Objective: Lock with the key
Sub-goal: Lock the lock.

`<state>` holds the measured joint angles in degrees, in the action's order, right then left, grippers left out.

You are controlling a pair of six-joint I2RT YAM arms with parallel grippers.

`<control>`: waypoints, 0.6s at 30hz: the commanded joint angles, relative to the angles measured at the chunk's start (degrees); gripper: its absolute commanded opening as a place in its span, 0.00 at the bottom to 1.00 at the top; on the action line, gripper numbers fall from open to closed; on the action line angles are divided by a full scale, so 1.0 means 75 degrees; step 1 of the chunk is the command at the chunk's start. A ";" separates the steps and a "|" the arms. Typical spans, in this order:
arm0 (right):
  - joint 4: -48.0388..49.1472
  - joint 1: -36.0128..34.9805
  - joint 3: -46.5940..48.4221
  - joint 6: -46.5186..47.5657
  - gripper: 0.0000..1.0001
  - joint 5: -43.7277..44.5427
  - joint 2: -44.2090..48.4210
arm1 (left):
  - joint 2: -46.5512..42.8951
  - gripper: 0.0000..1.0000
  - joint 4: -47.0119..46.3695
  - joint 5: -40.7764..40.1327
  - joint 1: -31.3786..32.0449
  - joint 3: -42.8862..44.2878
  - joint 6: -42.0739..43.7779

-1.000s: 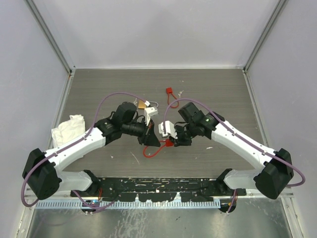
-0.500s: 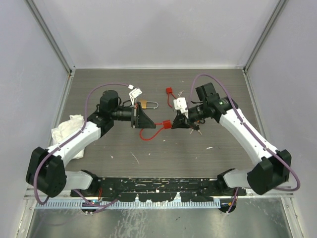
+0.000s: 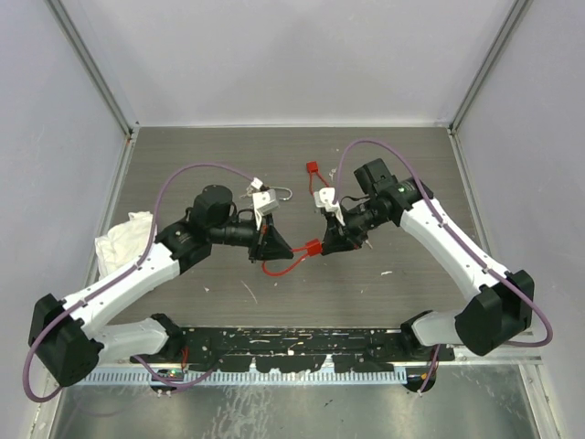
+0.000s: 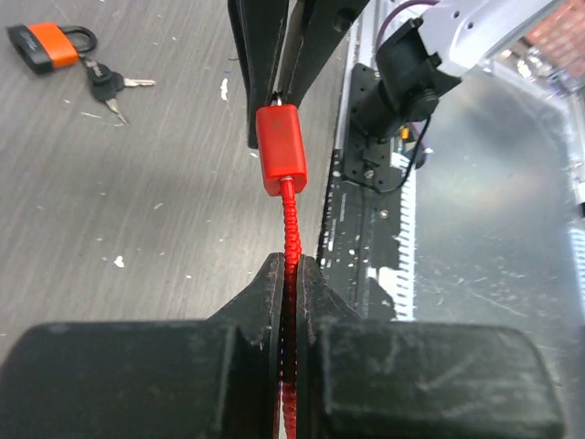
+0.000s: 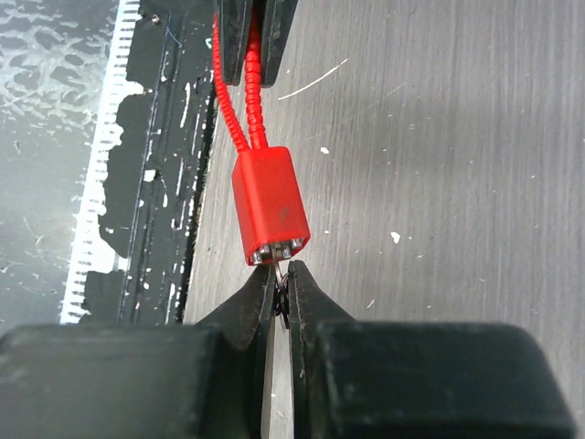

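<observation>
A red cable lock (image 3: 313,247) hangs between my two grippers above the table. Its red body (image 4: 279,149) points at the right gripper. My left gripper (image 4: 291,262) (image 3: 277,245) is shut on the red ribbed cable (image 4: 291,219), a little behind the body. My right gripper (image 5: 281,276) (image 3: 332,240) is shut on the key (image 5: 281,297), whose dark head sits between the jaws. The thin blade enters the end face of the lock body (image 5: 268,203). The cable (image 5: 252,101) loops back from the body into the left gripper's fingers (image 5: 260,27).
An orange-red padlock (image 4: 44,46) (image 3: 312,167) with dark-headed keys (image 4: 108,84) lies on the far side. The silver shackle of another padlock (image 3: 282,192) shows behind the left wrist. A white cloth (image 3: 128,236) lies at the left. The black base rail (image 3: 292,346) runs along the near edge.
From half a second ago, both grippers, the lock and the key have shifted toward the near edge. The holds on cable and key are unchanged.
</observation>
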<state>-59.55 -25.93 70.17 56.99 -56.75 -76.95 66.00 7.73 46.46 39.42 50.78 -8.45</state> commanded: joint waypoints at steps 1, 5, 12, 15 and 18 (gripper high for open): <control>0.0634 -0.0554 0.0164 -0.0946 0.01 -0.0628 0.0342 | -0.0182 0.02 -0.0813 -0.1083 0.0302 -0.0157 0.0897; 0.0609 -0.0555 0.0209 -0.1041 0.01 -0.0974 0.0345 | -0.0125 0.10 -0.1626 -0.0640 0.0317 -0.0560 0.0197; 0.1085 -0.0554 -0.0066 -0.1419 0.01 -0.1324 0.0578 | 0.0036 0.19 -0.1802 -0.0174 0.0324 -0.0786 -0.0295; 0.1153 -0.0561 -0.0187 -0.1461 0.01 -0.1335 0.0612 | 0.0086 0.23 -0.1999 0.0015 0.0333 -0.0827 -0.0430; 0.1159 -0.0579 -0.0268 -0.1346 0.01 -0.1065 0.0631 | 0.0242 0.30 -0.1940 0.0378 0.0323 -0.0690 -0.0439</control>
<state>-55.96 -29.19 68.03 47.20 -59.57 -74.56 66.46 -1.89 45.67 41.41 44.60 -10.37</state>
